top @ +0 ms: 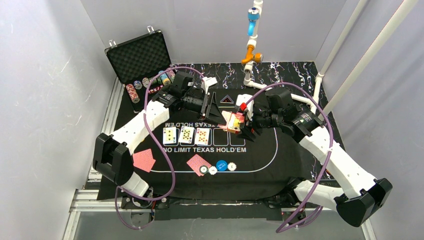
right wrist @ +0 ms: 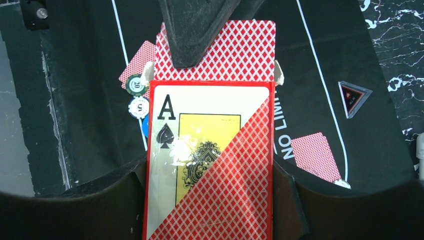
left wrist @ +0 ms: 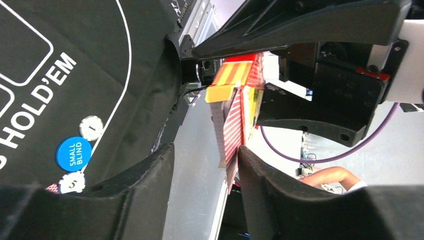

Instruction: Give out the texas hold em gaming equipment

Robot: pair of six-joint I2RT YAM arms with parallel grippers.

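My right gripper (top: pixel 241 125) (right wrist: pixel 210 172) is shut on the card deck (top: pixel 235 120) (right wrist: pixel 210 165), a red box with an ace of spades on its face. A red-backed card (right wrist: pixel 240 50) (left wrist: pixel 232 130) sticks out of the box's open top. My left gripper (top: pixel 210 109) (left wrist: pixel 205 150) is open around that card. The card's edge lies against one finger (right wrist: pixel 195 30), and the other finger stands apart from it. Three face-up cards (top: pixel 186 134) lie in a row on the mat. Two red-backed piles (top: pixel 144 160) (top: pixel 198 164) lie nearer. A blue button (top: pixel 221 165) (left wrist: pixel 73 153), a white button (top: pixel 231 166) and chips (top: pixel 204 170) sit by the second pile.
The black mat (top: pixel 260 155) covers the table. An open foam-lined case (top: pixel 139 57) with rows of chips (top: pixel 150 82) stands at the back left. A black triangular marker (top: pixel 227 100) (right wrist: pixel 354 97) lies behind the grippers. White pipes (top: pixel 252 45) rise at the back.
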